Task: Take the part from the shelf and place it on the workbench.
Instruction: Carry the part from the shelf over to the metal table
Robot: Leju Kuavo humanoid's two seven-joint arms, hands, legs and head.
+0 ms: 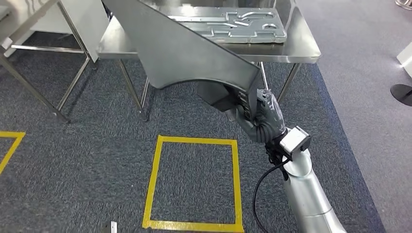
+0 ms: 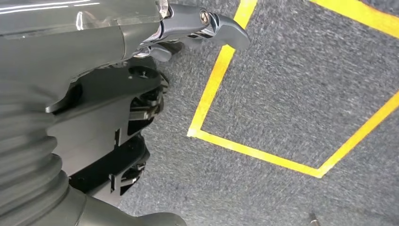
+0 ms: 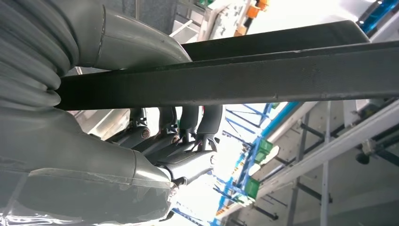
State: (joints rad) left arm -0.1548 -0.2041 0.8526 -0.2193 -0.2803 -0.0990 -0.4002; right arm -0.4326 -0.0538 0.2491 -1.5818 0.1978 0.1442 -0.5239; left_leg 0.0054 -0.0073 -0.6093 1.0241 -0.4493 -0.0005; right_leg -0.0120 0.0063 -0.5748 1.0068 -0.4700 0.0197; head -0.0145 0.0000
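Observation:
The part [image 1: 184, 48] is a large grey sheet-metal panel with a curved cut-out along its lower edge. My right hand [image 1: 257, 116] grips it by its lower right corner and holds it up in front of the steel workbench [image 1: 301, 48]. The panel hides much of the bench's front. In the right wrist view the part's dark edge [image 3: 282, 75] crosses the picture, with the fingers [image 3: 188, 122] on one side of it and the thumb on the other. My left hand [image 2: 117, 94] hangs above the carpet and holds nothing, thumb stretched out.
A pressed metal panel [image 1: 233, 24] with raised shapes lies on the workbench top. A second steel table [image 1: 29, 29] stands at the far left. A yellow tape square [image 1: 194, 184] marks the grey carpet in front of the bench. A black round base [image 1: 402, 93] lies at the right.

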